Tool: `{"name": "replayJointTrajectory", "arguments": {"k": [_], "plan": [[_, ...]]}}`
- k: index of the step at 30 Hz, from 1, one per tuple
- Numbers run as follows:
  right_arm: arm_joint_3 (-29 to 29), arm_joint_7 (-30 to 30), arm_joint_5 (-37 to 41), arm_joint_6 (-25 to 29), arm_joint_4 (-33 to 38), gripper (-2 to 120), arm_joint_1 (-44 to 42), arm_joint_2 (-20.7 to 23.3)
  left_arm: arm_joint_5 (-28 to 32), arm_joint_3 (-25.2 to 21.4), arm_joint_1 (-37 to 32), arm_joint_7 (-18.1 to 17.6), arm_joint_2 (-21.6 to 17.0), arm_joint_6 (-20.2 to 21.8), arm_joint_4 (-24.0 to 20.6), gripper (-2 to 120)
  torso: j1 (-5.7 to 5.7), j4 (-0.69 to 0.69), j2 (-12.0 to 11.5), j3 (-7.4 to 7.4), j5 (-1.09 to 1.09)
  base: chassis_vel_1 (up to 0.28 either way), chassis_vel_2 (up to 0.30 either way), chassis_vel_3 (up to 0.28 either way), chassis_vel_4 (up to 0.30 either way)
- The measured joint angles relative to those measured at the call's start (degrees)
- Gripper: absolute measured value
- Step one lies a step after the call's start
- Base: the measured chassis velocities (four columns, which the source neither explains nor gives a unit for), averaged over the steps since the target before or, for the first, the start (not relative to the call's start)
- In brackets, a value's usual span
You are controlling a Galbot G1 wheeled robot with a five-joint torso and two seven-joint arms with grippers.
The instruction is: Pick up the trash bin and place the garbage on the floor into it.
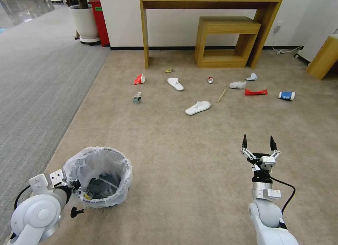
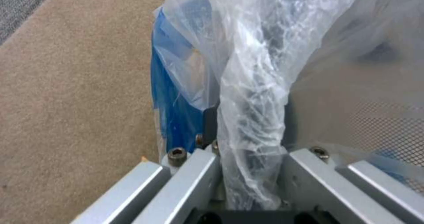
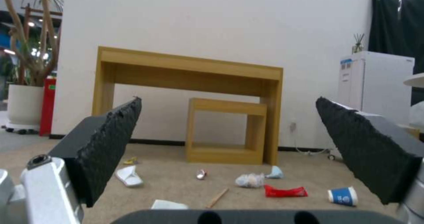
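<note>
Clamped in the left claw (image 1: 72,185), the trash bin (image 1: 100,176) hangs beside it.

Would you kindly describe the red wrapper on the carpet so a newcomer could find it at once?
Start at the tall wooden desk against the white wall, then look to the carpet in front of its right leg. The red wrapper lies flat there, between a crumpled white tissue and a blue paper cup; it is the only long, flattened red strip.
</note>
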State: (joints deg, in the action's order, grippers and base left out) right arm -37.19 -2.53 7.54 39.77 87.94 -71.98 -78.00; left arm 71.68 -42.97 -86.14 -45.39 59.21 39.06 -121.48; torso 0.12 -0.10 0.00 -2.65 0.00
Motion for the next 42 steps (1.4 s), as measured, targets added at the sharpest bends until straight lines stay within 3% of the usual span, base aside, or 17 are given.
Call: {"name": "replayJointTrajectory", "arguments": {"k": [42], "plan": [[0.01, 0.72, -0.10, 0.29, -0.77, 100, 0.13, -0.13, -1.29, 0.13, 0.11, 0.86, 0.45, -0.47, 0.55, 0, 0.00, 0.00, 0.00, 0.00, 0.00, -0.081, 0.085, 0.079, -0.087]]}}
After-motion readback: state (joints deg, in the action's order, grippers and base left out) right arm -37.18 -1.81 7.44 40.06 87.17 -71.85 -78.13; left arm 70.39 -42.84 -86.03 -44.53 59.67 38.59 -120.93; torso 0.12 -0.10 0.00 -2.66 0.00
